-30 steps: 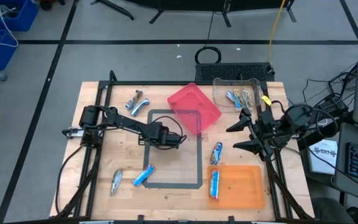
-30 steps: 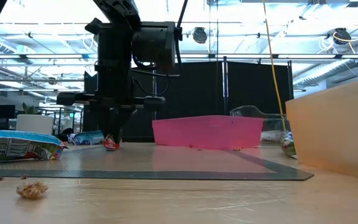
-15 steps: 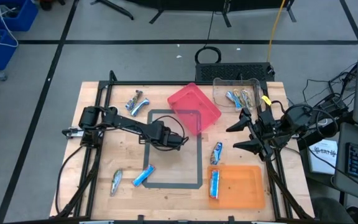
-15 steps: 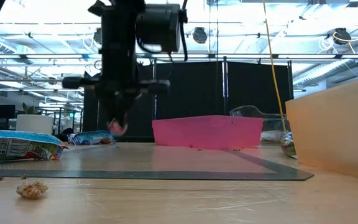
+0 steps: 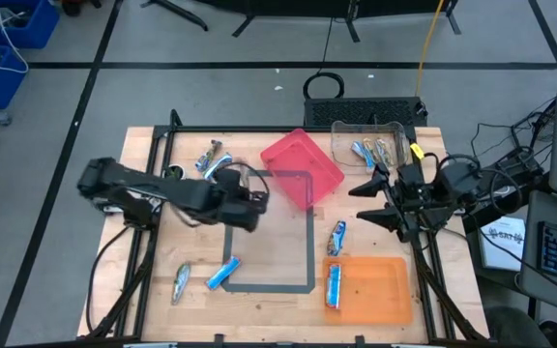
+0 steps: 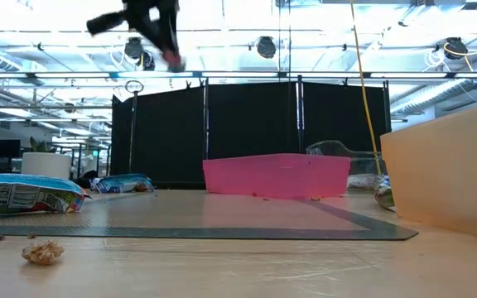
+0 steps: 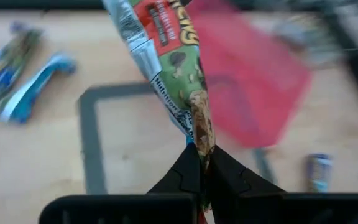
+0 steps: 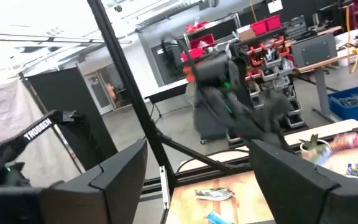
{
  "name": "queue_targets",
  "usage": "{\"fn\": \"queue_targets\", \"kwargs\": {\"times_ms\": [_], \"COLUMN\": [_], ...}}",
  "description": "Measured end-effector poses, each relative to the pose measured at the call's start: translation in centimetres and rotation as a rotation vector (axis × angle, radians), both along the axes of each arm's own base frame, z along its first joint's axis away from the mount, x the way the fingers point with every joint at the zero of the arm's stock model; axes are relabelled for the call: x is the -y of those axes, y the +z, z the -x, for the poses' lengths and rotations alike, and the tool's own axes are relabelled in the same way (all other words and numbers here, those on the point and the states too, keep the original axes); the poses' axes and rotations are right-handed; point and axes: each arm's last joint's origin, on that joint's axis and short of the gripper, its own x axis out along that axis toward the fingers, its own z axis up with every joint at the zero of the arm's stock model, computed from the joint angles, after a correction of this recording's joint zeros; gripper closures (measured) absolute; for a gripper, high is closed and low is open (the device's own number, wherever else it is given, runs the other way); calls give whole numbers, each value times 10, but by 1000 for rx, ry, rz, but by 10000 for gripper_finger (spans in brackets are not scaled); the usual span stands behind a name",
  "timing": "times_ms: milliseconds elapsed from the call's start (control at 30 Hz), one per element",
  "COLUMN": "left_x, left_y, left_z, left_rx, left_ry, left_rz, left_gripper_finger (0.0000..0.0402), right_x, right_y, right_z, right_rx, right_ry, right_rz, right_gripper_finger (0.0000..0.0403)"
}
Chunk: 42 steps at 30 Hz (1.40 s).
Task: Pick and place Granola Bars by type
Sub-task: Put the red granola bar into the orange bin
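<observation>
My left gripper (image 5: 249,200) is high above the table's middle, shut on a red-and-green wrapped granola bar (image 7: 166,56). In the low view it shows at the top (image 6: 166,37), with the bar's red end (image 6: 173,59) below it. My right gripper (image 5: 367,201) waits open and empty at the right, its fingers (image 8: 120,171) spread. Blue and silver bars lie flat on the table at the far left (image 5: 211,159), at the near left (image 5: 222,274) and in the middle right (image 5: 337,237). My left gripper pinches the bar's crimped end (image 7: 202,149) between its two fingertips (image 7: 188,171). The fingers point slanting down. The rest of the bar sticks out beyond the fingertips, lifted clear of the table.
A pink tray (image 5: 303,166) stands at the far middle and a clear tray (image 5: 367,143) with bars at the far right. An orange tray (image 5: 375,290) holding one blue bar (image 5: 334,285) stands at the near right. A dark tape rectangle (image 5: 309,251) marks the table's middle.
My left gripper has risen steeply from the table with the red-and-green bar, which was at table height and now hangs high and clear. The gripper has also tipped but hardly moved sideways. My right gripper has shifted slightly toward the far edge.
</observation>
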Motion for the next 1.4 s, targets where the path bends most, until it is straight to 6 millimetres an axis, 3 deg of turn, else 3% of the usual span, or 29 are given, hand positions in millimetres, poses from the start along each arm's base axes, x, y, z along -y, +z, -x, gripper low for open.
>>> {"fn": "queue_targets", "kwargs": {"times_ms": [200,400,600,967,1400], "left_x": [4,3,6,22,28], "left_y": [43,68,83,113,120], "left_z": [17,19,11,2,1], "left_rx": [125,162,177,246,250], "left_ry": [-179,-336,-463,-667,-824], "left_rz": [-194,-355,-502,-794,-918], "left_gripper_finger": [390,391,391,391,392], "right_x": [6,13,19,26,26], "right_y": [3,18,38,58,56], "right_z": [-11,-35,-61,-96,-115], "right_rx": [0,-4,-2,-37,-54], "right_ry": [-56,-125,-189,-279,-360], "right_rz": [0,8,35,36,53], "right_gripper_finger": [83,74,77,77,78]}}
